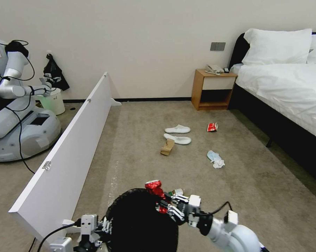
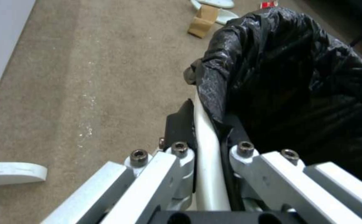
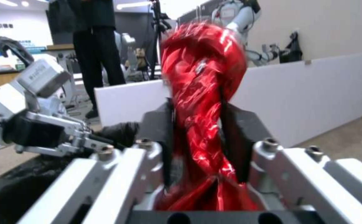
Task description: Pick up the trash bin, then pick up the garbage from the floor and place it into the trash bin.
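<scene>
Jaws of my right gripper [image 1: 164, 200] pinch the crushed red can [image 1: 154, 187] upright at the trash bin's [image 1: 140, 220] one-o'clock rim, while my left gripper [image 2: 208, 146] clamps its nine-o'clock wall.

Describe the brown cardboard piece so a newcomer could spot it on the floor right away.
Start at the wooden nightstand beside the bed, then come toward the robot across the carpet to the pair of white slippers. The cardboard piece lies just in front of the nearer slipper, at its left end. It is the only brown, folded item among the litter.
</scene>
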Available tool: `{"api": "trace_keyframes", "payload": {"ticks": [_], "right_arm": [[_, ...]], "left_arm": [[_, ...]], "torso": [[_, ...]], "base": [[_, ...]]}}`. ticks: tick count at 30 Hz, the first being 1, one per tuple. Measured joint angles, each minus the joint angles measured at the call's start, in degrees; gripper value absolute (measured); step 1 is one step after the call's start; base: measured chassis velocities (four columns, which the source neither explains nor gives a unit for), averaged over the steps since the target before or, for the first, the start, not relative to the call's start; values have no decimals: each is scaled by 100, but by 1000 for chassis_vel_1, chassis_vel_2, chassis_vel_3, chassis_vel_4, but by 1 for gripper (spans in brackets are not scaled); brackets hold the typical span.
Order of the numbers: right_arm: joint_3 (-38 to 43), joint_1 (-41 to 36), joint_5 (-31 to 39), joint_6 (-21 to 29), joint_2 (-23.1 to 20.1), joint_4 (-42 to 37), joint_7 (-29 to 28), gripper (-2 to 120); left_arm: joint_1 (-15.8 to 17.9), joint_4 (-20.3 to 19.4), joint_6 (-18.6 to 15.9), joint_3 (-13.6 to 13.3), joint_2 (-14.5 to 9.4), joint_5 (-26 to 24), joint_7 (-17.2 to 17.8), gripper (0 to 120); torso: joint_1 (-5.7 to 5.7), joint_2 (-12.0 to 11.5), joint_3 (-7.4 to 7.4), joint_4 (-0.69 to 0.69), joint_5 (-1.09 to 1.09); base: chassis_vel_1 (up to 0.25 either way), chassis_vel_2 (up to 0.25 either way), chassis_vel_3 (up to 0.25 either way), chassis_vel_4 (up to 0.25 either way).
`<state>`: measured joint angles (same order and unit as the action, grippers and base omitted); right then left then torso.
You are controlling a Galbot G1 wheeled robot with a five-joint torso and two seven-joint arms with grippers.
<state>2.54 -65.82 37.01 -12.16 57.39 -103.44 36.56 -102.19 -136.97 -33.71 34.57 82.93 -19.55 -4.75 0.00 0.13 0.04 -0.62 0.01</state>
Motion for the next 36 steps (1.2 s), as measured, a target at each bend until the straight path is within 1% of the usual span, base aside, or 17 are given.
{"api": "trace_keyframes", "payload": {"ticks": [1, 4, 6, 8, 12, 15, 17, 18, 21, 24, 25, 26, 28, 31, 33, 34, 36], "right_arm": [[0, 0, 0, 0, 0, 0, 0, 36], [-100, 93, -14, 17, 14, 76, -36, 46], [-220, 201, -20, 25, 28, 167, -58, 57], [-225, 223, -13, 24, 38, 182, -64, 61], [-93, 256, 149, 5, 76, 129, -69, 79], [-55, 262, 173, -7, 58, 107, -71, 85], [149, 211, 293, -43, 9, 9, -163, 96], [149, 211, 293, -43, 9, 9, -163, 96], [637, -2, 411, -150, -17, -104, -570, 99], [1379, -559, 122, -205, -117, -155, -1686, 100], [1379, -559, 122, -205, -117, -155, -1686, 100], [1642, -867, -155, -325, -163, -146, -2189, 100], [2025, -1331, -503, -472, -250, -129, -2708, 100], [2224, -1565, -653, -467, -314, -175, -2889, 100], [2660, -2253, -1042, -368, -426, -290, -3353, 100], [2660, -2253, -1042, -368, -426, -290, -3353, 100], [3052, -2728, -1326, -336, -289, -297, -3679, 100]], "left_arm": [[0, 0, 0, 0, 0, 0, 0, 4], [50, 33, -13, -9, -6, -20, 13, 4], [101, 66, -21, -24, -7, -42, 18, 4], [116, 77, -22, -22, -7, -53, 21, 4], [228, 167, -30, 55, -52, -134, 54, 4], [271, 191, -42, 76, -68, -174, 73, 4], [364, 210, -76, 117, -95, -277, 114, 4], [364, 210, -76, 117, -95, -277, 114, 4], [488, 229, -119, 202, -175, -447, 160, 4], [655, 293, -154, 302, -343, -626, 197, 4], [655, 293, -154, 302, -343, -626, 197, 4], [713, 318, -159, 320, -408, -681, 204, 4], [806, 402, -161, 328, -509, -726, 208, 4], [851, 467, -159, 336, -546, -728, 205, 4], [994, 723, -137, 381, -652, -726, 260, 4], [994, 723, -137, 381, -652, -726, 260, 4], [1091, 855, -136, 399, -765, -727, 295, 4]], "torso": [[0, 0, 0, 0, 0], [0, 0, 0, 1, -1], [0, 0, 0, 1, -1], [0, 0, 0, 1, -1], [0, 0, 0, 1, -1], [0, 0, 0, 1, -1], [0, 0, 0, 3, -1], [0, 0, 0, 3, -1], [0, 0, 0, 2, 0], [0, 0, 0, 1, 0], [0, 0, 0, 1, 0], [0, 0, 0, -1, -1], [0, 0, 0, -3, 4], [0, 0, -1, 2, 0], [0, 0, 0, 0, 0], [0, 0, 0, 0, 0], [0, 0, 0, 0, -4]], "base": [[0, 0, 0, 0], [0, 0, 0, 0], [0, 0, 0, 0], [0, 0, 0, 0], [0, 0, 0, 0], [0, 0, 0, 0], [0, 0, 0, 0], [0, 0, 0, 0], [0, 0, 0, 0], [0, 0, 0, 0], [0, 0, 0, 0], [0, 0, 0, 0], [0, 0, 0, 0], [0, 0, 0, 0], [0, 0, 0, 0], [0, 0, 0, 0], [0, 0, 0, 0]]}}
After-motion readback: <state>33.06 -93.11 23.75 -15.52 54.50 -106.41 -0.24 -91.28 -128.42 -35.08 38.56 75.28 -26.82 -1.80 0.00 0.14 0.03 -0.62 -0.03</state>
